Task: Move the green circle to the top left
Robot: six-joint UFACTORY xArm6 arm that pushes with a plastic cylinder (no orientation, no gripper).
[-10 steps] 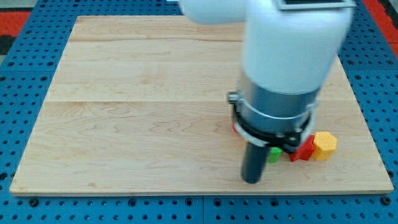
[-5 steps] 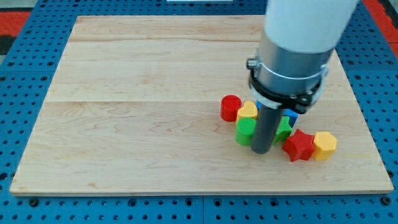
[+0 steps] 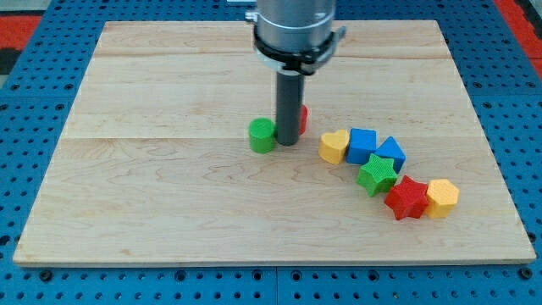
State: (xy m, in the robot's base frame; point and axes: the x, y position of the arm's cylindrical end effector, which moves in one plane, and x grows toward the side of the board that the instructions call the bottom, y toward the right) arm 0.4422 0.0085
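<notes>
The green circle [image 3: 262, 135] lies on the wooden board [image 3: 169, 203] near its middle. My tip [image 3: 287, 141] stands on the board touching the green circle's right side. A red block [image 3: 303, 119] is mostly hidden behind the rod, so its shape is unclear.
To the right runs a chain of blocks: a yellow heart [image 3: 334, 146], a blue block [image 3: 362, 145], a second blue block [image 3: 390, 154], a green star [image 3: 377, 175], a red star [image 3: 406, 197] and a yellow hexagon [image 3: 442, 197].
My tip moved up and to the left, from the cluster at the lower right to the board's middle. The green circle and the red block went with it, away from the other blocks.
</notes>
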